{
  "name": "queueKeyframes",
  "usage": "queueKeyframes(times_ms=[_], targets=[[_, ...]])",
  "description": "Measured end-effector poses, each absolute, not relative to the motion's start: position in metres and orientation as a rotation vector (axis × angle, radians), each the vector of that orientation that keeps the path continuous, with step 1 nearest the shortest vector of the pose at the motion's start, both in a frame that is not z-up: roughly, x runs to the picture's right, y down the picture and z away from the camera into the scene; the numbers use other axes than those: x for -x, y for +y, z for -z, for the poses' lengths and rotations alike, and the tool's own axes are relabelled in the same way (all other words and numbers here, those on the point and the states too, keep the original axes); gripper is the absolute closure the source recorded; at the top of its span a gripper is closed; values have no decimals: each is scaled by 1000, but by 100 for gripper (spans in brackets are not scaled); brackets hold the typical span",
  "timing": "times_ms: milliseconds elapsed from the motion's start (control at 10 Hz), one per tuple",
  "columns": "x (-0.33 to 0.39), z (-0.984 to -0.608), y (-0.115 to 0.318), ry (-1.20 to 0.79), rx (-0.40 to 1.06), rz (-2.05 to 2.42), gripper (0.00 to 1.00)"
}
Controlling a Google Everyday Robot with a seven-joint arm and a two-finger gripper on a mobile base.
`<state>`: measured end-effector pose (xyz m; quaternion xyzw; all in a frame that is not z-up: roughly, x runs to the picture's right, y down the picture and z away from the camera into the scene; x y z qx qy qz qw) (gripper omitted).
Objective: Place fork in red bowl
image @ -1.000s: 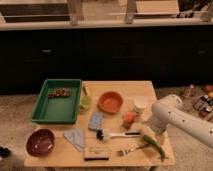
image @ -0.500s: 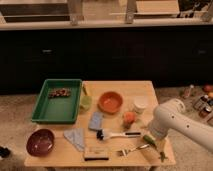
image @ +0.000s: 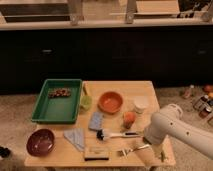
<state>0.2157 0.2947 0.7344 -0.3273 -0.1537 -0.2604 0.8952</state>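
The fork (image: 128,150) is small and silvery and lies near the front edge of the wooden table (image: 120,87), tines to the left. The dark red bowl (image: 41,141) sits at the table's front left corner, far from the fork. My white arm reaches in from the right, and the gripper (image: 148,145) is low over the handle end of the fork. It does not touch the fork.
An orange bowl (image: 110,101) is in the middle. A green tray (image: 57,100) is at the back left. A white-handled brush (image: 116,134), blue cloths (image: 76,137), an orange fruit (image: 129,118), a white cup (image: 140,104) and a flat block (image: 96,153) lie around the fork.
My arm has moved a little toward the front edge, over the table's front right corner. It now covers most of the green pepper and sits at the fork's handle end. The objects have not moved.
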Motion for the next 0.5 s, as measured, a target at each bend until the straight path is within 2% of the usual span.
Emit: queueKeyframes(times_ms=[500], targets=[[-192,-743,321,-313,696,598,20]])
